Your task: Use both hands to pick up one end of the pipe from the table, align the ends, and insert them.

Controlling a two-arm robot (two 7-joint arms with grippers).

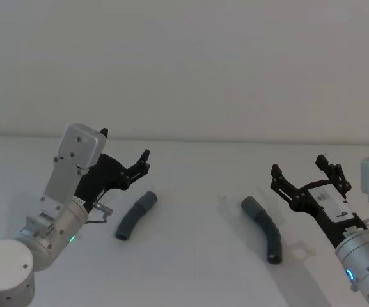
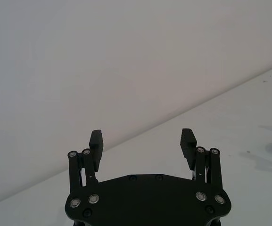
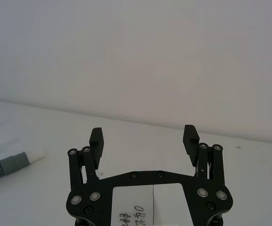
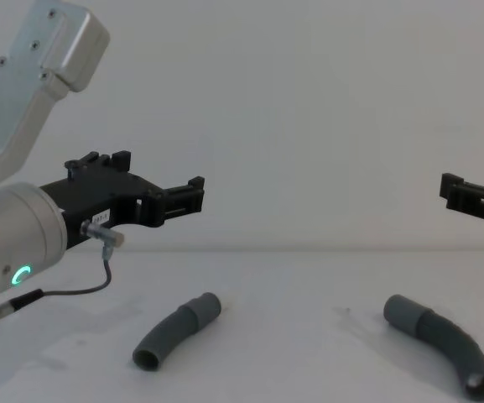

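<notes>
Pipe: left piece [image 1: 135, 215], right piece [image 1: 265, 230], likely light, stiff; I'd pinch mid-curve.
Grippers: left gripper [image 1: 125, 144], right gripper [image 1: 299, 166] spread above table [image 1: 197, 275].

A plain, pale wall [image 1: 184, 64] stands at the far side of the scene, spanning it from left to right. Its surface is matte and even, a soft grey-white. Its lower edge shows as a straight, faintly shaded line running level across the far background.
</notes>
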